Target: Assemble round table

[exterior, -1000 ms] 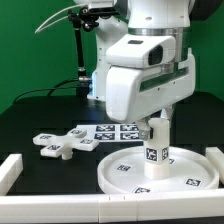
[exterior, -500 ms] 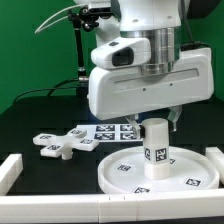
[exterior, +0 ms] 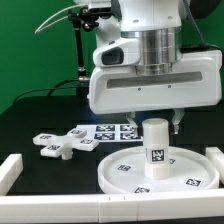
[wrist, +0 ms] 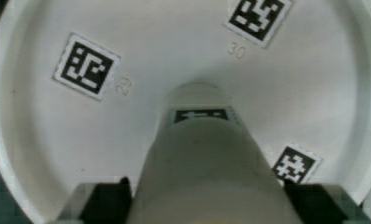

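The bench [exterior: 40, 115] is matte black, and a green backdrop [exterior: 30, 50] closes off the room behind it. A black stand [exterior: 80, 45] with a cable rises at the back. White border bars edge the work area: one [exterior: 10, 170] at the near corner on the exterior view's left, another [exterior: 215, 156] on the exterior view's right. The marker board [exterior: 112, 131] lies flat behind the parts, partly hidden by the arm [exterior: 155, 70], whose bulky white body fills the upper middle of that view.

The cross-shaped foot piece [exterior: 58, 146] lies flat on the bench on the exterior view's left, just beside the disc [exterior: 125, 172] but not touching it.

The large round disc rests flat on the bench at the front, its raised rim facing up, with square tags spread over its inner face [wrist: 164, 60]. The short thick leg [exterior: 155, 150] stands upright on the disc near its middle, one tag on its side.

The claw [exterior: 155, 124] hangs directly over the leg, closed on it: its fingers [exterior: 178, 123] are level with the leg's top. In the wrist view the dark fingertips [wrist: 107, 200] flank the leg, and the claw [wrist: 196, 205] is centred over it.
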Motion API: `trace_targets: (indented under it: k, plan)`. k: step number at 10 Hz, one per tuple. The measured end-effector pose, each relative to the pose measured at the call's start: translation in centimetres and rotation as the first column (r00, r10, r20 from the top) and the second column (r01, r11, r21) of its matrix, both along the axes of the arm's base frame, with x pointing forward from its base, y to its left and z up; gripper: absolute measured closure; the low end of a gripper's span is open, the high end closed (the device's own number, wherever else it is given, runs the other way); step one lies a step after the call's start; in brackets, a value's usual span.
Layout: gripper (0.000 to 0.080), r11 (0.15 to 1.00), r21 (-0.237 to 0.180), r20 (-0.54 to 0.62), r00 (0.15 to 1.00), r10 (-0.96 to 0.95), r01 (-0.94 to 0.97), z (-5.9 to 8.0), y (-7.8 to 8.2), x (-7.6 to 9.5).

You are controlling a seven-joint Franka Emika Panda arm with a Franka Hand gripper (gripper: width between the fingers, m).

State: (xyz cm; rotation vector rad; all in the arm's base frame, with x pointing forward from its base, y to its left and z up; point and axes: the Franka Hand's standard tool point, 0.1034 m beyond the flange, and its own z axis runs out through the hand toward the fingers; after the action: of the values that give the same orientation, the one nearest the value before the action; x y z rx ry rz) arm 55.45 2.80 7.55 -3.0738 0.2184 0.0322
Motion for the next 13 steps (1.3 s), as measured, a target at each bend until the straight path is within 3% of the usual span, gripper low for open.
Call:
trace_targets:
  k: [2, 6, 8, 10, 13]
  plan:
    - [0.039, 0.972, 0.006, -0.013, 0.972, -0.233, 0.233, -0.01, 0.06, -0.12]
    - [0.039, 0.83, 0.012, -0.047, 0.83, -0.556, 0.557, -0.07, 0.18, -0.18]
    - [0.039, 0.715, 0.004, -0.064, 0.714, -0.698, 0.699, -0.09, 0.4, -0.21]
    - [0.039, 0.549, -0.004, -0.088, 0.546, -0.833, 0.836, -0.08, 0.68, -0.2]
    - [0.039, 0.364, -0.015, -0.113, 0.36, -0.926, 0.931, -0.04, 0.86, -0.09]
